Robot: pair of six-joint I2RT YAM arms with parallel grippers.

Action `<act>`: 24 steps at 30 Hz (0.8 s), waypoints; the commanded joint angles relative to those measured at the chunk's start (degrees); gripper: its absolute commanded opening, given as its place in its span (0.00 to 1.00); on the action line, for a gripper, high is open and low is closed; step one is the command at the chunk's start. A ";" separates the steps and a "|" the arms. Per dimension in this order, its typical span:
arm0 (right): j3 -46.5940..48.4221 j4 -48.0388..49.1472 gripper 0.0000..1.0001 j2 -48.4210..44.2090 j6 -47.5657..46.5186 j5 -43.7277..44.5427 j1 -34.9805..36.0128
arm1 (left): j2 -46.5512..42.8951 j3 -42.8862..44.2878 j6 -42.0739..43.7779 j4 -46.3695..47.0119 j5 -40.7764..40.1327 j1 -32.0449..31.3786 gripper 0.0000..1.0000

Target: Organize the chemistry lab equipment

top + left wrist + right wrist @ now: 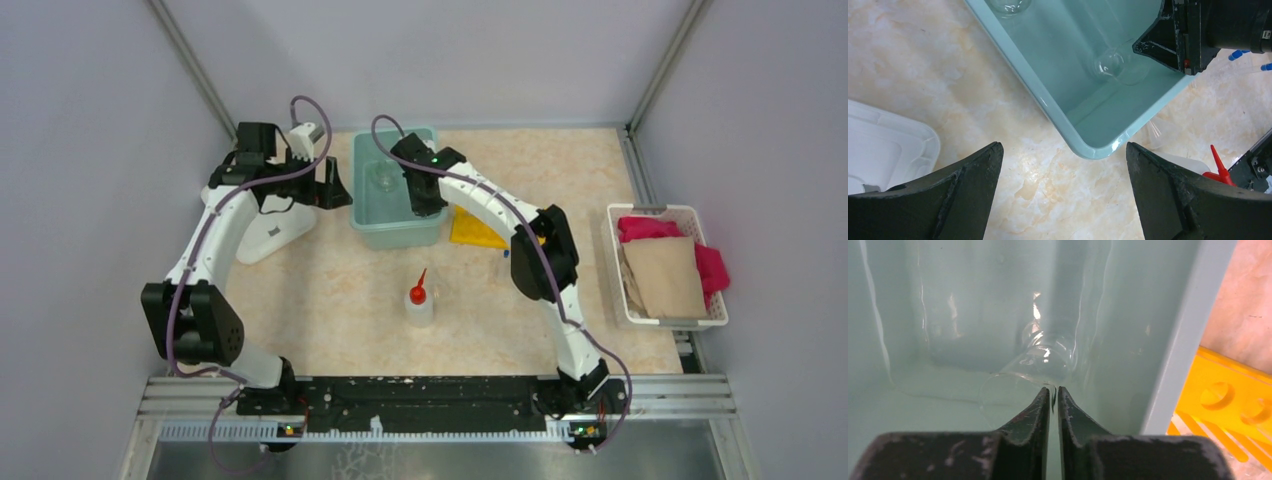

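A clear glass cup point(1035, 365) lies tilted inside the teal bin point(397, 232), near its right wall. My right gripper point(1053, 389) reaches down into the bin and is shut on that cup's rim; it also shows in the top view point(425, 203). The left wrist view shows this cup point(1115, 65) and a second glass cup point(1008, 5) farther back in the bin. My left gripper point(1063, 147) is open and empty over the table at the bin's left front corner. The squeeze bottle point(419, 300) with its red nozzle stands in front of the bin. The yellow rack point(475, 230) lies right of the bin. Blue test tube caps point(1240, 54) show in front of it.
A white lid-like tray point(275, 235) lies left of the bin, under my left arm. A white basket point(640, 209) of pink and brown cloths stands at the right edge. Grey walls close in the table on three sides.
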 commanded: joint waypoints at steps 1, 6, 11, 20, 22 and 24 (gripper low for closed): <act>0.41 1.88 0.17 -4.43 -1.81 3.28 0.95 | -0.71 2.25 1.15 -1.47 0.08 0.67 0.99; 1.29 1.65 0.41 -5.03 -2.25 4.01 1.15 | -1.47 2.34 1.42 -1.62 -0.07 0.87 0.99; 4.06 0.94 0.55 -7.41 -2.25 5.52 1.15 | -1.75 2.37 1.73 -1.74 -0.07 1.04 0.99; 7.60 -1.68 0.69 -13.87 -3.10 8.28 4.01 | -1.48 4.19 3.15 -3.63 1.12 1.21 0.99; 6.54 -1.94 0.75 -16.19 -3.00 8.69 4.67 | -1.73 4.36 3.26 -3.92 1.95 1.29 0.99; 5.03 -2.32 0.79 -18.78 -2.31 7.96 4.85 | -2.12 4.36 3.46 -3.71 1.93 1.31 0.99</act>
